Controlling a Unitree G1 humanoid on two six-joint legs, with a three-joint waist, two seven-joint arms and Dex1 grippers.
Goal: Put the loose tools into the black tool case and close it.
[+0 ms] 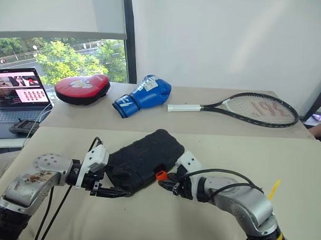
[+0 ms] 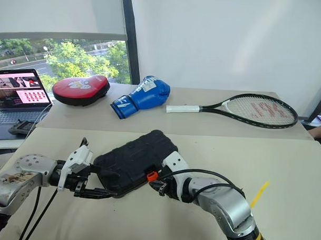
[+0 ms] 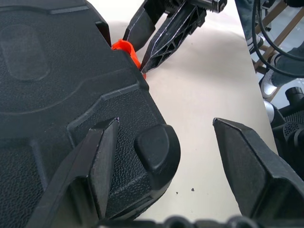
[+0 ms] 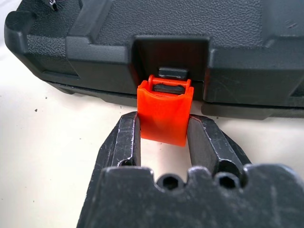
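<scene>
Right wrist view: right pincer [image 4: 164, 137] clamps orange latch [image 4: 165, 113]; left pincer [image 3: 183, 166] wide

The black tool case [image 1: 144, 157] is lying flat on the near beige table, its lid down and its long axis running diagonally, one corner pointing toward the far table. Its outer shell is showing a pebbled texture with raised moulded ribs and rounded corners (one corner bulging into a smooth knob). The small orange latch [image 4: 165, 113] is hanging from a recess in the front edge, swung outward and not snapped flush against the shell.
</scene>
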